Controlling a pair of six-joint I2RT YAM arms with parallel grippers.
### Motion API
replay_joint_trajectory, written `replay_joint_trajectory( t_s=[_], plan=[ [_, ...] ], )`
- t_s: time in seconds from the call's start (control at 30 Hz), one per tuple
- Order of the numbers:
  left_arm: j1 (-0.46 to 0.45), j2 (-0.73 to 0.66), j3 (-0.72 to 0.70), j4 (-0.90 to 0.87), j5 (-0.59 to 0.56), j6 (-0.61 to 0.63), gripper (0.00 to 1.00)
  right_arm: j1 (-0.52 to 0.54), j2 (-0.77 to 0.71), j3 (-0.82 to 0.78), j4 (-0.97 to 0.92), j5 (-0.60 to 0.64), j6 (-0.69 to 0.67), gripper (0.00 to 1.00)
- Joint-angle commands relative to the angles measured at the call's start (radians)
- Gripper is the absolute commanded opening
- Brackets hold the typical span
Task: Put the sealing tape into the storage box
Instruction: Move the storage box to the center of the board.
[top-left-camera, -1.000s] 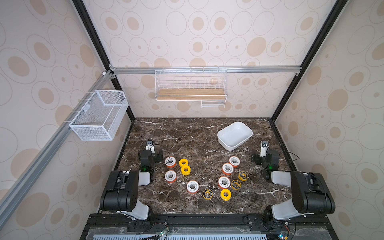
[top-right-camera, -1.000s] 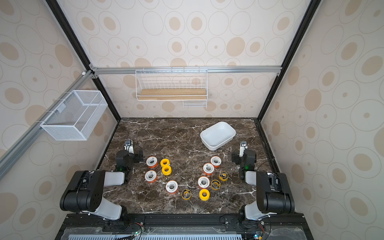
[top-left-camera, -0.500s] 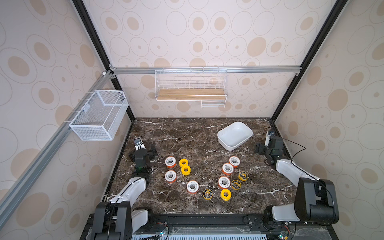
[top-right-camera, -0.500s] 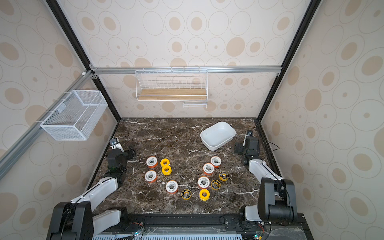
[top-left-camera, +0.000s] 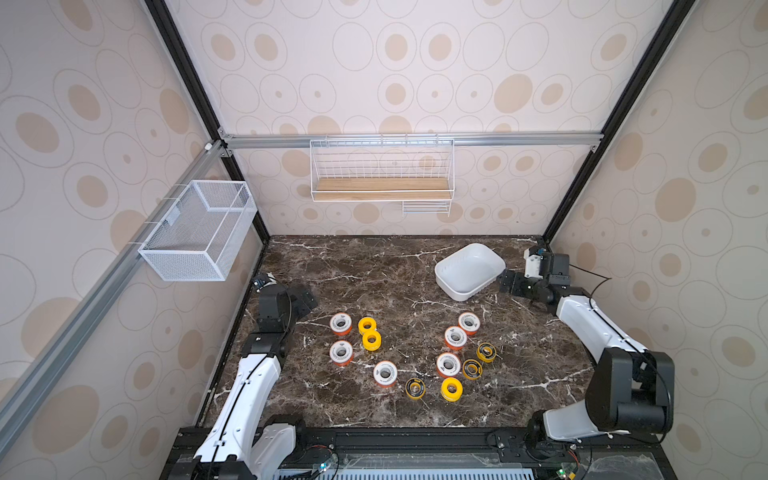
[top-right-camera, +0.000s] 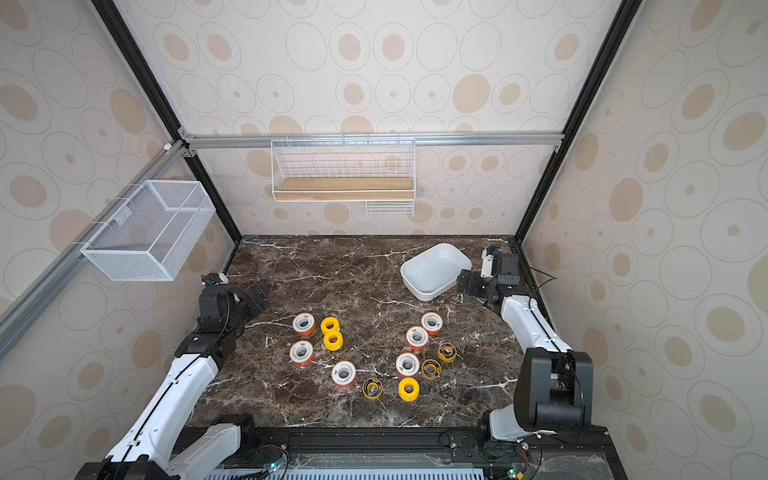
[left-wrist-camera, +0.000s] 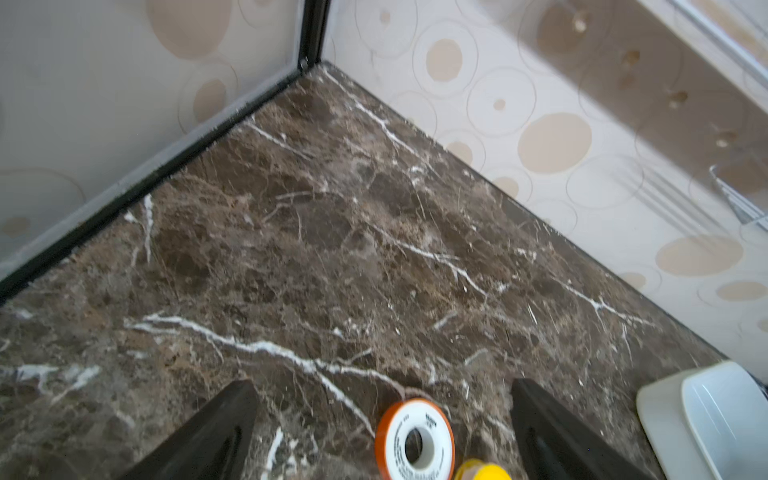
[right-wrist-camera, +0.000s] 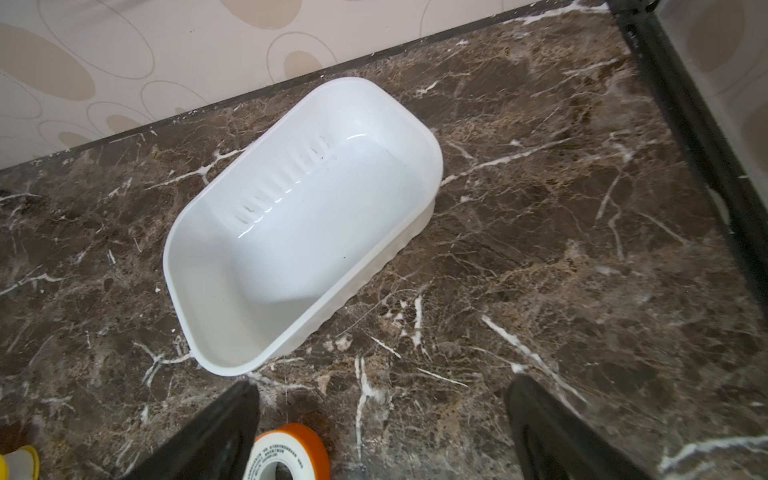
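Tools are both spread wide and empty — left tool (top-left-camera: 302, 298) hangs near an orange-rimmed spool (top-left-camera: 340, 323), right tool (top-left-camera: 511, 285) just beside the storage box (top-left-camera: 468, 269). All the sealing tape (top-left-camera: 385, 372) sits on the desk (top-left-camera: 365, 270), none boxed. I'd come straight down, pinching across the rim.

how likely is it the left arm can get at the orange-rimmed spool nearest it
Probably yes: the left gripper is open, and the orange-rimmed spool lies close by on bare tabletop, with nothing between them.
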Motion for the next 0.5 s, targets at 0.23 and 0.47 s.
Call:
replay_joint_trajectory(
  t_s=[0.23, 0.47],
  plan=[
    [-0.076, -0.038, 0.058, -0.247, 0.142, 0.064, 0.99, 0.036, 0.211, 0.228, -0.218, -0.119, 0.066, 0.72],
    [-0.096, -0.036, 0.074, -0.252, 0.129, 0.077, 0.99, 0.072, 0.330, 0.360, -0.328, -0.066, 0.110, 0.64]
  ],
)
